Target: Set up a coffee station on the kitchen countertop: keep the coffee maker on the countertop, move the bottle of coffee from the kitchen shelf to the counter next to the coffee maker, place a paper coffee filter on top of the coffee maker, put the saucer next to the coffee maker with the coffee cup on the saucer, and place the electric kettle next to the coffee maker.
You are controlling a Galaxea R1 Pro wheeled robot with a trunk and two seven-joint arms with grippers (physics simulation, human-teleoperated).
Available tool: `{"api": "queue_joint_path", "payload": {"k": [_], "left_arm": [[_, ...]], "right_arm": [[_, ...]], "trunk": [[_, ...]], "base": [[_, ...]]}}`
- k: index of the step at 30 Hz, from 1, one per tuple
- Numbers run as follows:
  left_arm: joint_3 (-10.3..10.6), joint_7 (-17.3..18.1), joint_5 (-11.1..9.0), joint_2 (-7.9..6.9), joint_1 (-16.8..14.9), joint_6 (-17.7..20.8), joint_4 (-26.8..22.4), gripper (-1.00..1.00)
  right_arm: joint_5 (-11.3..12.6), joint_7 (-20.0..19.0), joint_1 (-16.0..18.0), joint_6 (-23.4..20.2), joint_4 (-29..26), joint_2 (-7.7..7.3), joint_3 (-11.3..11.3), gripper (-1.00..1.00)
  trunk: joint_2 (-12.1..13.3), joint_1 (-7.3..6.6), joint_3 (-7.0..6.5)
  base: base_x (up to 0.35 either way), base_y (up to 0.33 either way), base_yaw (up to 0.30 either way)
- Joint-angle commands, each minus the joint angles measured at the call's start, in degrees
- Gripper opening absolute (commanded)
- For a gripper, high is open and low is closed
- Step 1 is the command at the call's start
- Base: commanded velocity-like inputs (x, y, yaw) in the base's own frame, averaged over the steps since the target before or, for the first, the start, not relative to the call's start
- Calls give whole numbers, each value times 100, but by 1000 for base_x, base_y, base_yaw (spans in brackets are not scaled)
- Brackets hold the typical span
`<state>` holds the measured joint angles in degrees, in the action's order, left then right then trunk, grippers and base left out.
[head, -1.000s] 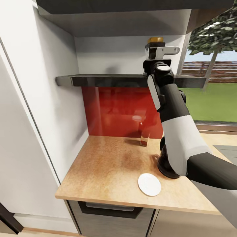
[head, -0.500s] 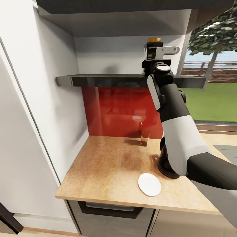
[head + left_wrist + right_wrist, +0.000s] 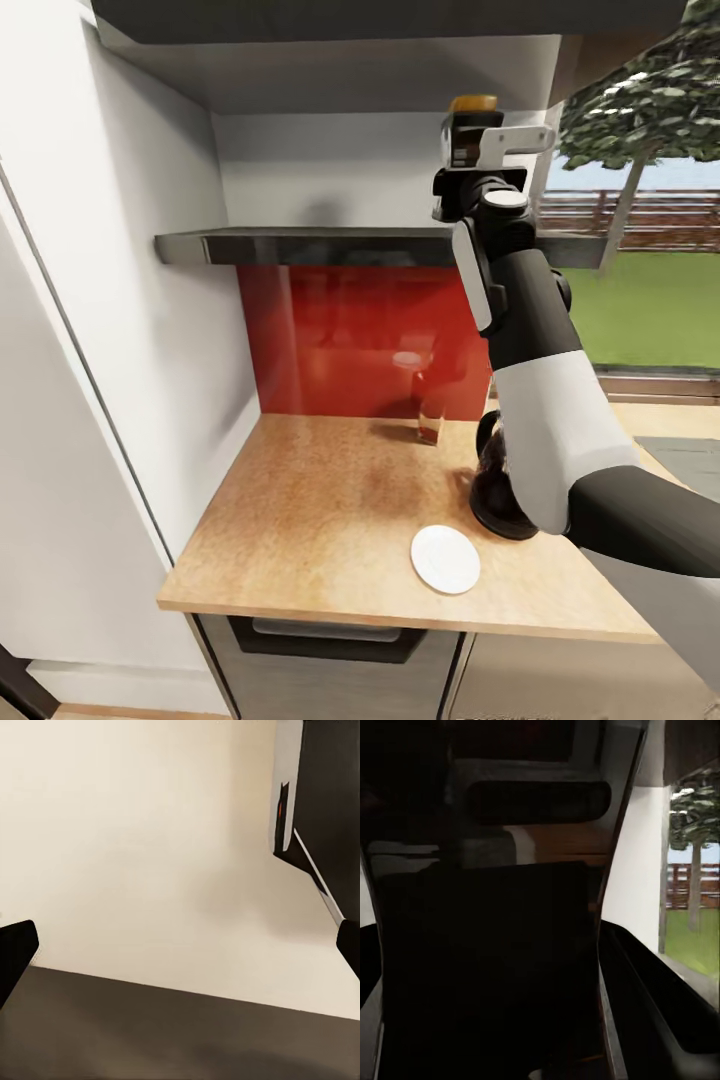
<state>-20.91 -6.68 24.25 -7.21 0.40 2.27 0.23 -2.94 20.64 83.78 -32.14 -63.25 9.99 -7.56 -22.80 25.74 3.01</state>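
Note:
The bottle of coffee (image 3: pixel 472 108), dark with an amber cap, is held just above the dark kitchen shelf (image 3: pixel 300 245) at its right end. My right gripper (image 3: pixel 468 148) is shut on the bottle's body, which spreads dark between the fingers in the right wrist view (image 3: pixel 487 967). Down on the wooden countertop (image 3: pixel 320 520) lies a white saucer (image 3: pixel 445 559). Beside it stands a dark rounded pot (image 3: pixel 497 495), partly hidden by my right forearm. My left gripper (image 3: pixel 180 949) is open and faces a pale wall above a dark surface.
A small clear glass thing with a red base (image 3: pixel 429 421) stands against the red backsplash (image 3: pixel 350 340). A tall white cabinet side (image 3: pixel 110 350) closes off the left. An upper cabinet (image 3: pixel 350 20) hangs over the shelf. A window (image 3: pixel 650 250) and a sink edge (image 3: pixel 690 450) lie to the right.
My right gripper has risen a little with the bottle, lifting it off the shelf. The head camera has shifted, so the whole scene sits slightly further left.

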Motion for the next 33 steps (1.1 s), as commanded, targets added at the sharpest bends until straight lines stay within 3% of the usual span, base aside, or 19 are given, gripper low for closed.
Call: {"api": "queue_joint_path", "payload": {"k": [1,9,27,33], "left_arm": [[-45,-15,60,1,-3,6,-3,100],[-28,-17,62,1,-5,10,-3,100],[-28,-17,62,1,62,45,1,100],[-35,-17,62,1,65,53,-2,100]], "right_arm": [[-28,11,6,-38,3,1,-8,-100],[-40,11,6,-38,5,1,-7,-100],[-40,11,-8,-38,6,1,-8,-100],[-46,15,-104,-38,15,1,-1,-100]], "trunk": [[-11,4,5],[-11,4,-41],[-11,4,-146],[-11,4,-154]], "base": [[0,0,-228],[112,-133,-230],[55,-258,-230],[1,-272,-44]]}}
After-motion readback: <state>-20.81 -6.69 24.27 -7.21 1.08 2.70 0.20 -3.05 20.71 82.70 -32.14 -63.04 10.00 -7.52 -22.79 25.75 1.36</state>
